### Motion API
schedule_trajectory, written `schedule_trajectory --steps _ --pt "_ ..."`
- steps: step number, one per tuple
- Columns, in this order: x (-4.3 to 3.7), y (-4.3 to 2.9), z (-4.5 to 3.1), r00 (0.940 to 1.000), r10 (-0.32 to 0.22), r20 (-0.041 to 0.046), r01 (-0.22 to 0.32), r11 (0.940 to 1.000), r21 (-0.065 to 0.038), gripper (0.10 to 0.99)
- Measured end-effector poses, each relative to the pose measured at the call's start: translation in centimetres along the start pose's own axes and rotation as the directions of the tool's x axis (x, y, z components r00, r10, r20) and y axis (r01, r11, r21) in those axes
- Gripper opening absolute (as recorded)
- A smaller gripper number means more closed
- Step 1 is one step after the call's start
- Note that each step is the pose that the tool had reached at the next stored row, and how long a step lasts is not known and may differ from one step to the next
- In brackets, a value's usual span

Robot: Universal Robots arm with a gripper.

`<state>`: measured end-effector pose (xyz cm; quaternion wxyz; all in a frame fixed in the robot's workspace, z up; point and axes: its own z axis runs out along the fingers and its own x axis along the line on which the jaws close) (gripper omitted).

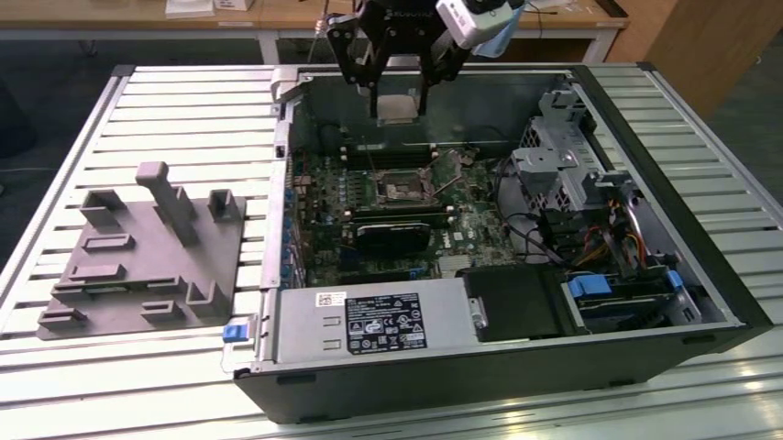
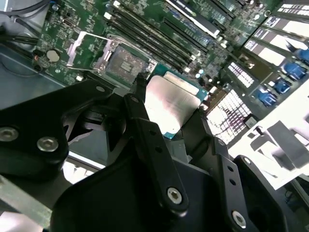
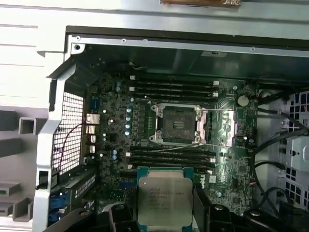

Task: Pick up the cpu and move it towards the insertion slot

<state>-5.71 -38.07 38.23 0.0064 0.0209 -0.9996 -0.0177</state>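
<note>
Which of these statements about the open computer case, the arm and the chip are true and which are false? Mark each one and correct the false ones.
1. The end effector holds the cpu above the open case. True.
2. The cpu already sits in the insertion slot. False: the slot's dark centre is bare, and the chip is held in the air, clear of the board.
3. The grey fixture plate lies outside the case, toward the exterior view's left. True.
4. The cpu rests on the grey fixture plate. False: it is gripped between the fingers.
5. In the first wrist view, the insertion slot lies between rows of long memory slots. True.
</note>
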Motion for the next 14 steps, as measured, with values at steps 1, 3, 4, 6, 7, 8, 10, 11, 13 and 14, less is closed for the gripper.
schedule_trajectory --steps 1,3,4,6,7,8,10,11,13,14 --pt "-0.12 0.10 0.03 1.0000 0.000 -0.0001 0.000 1.0000 0.000 0.541" --pt "-0.36 0.32 0.07 1.0000 0.000 -0.0001 0.000 1.0000 -0.001 0.541" --pt "-0.52 0.44 0.10 1.0000 0.000 0.0000 0.000 1.0000 -0.001 0.541" --pt "-0.84 0.63 0.15 1.0000 0.000 0.0000 0.000 1.0000 -0.001 0.541" --pt "-0.99 0.69 0.17 1.0000 0.000 -0.0001 0.000 1.0000 -0.001 0.541" --pt "-1.12 0.73 0.18 1.0000 0.000 -0.0001 0.000 1.0000 -0.001 0.541" --pt "-1.38 0.79 0.20 1.0000 0.000 0.0000 0.000 1.0000 -0.002 0.541" --pt "-1.53 0.82 0.22 1.0000 0.000 0.0000 0.000 1.0000 -0.002 0.541" --pt "-1.70 0.85 0.23 1.0000 0.000 0.0000 0.000 1.0000 -0.002 0.541" --pt "-1.77 0.87 0.23 1.0000 0.000 0.0000 0.000 1.0000 -0.002 0.541"
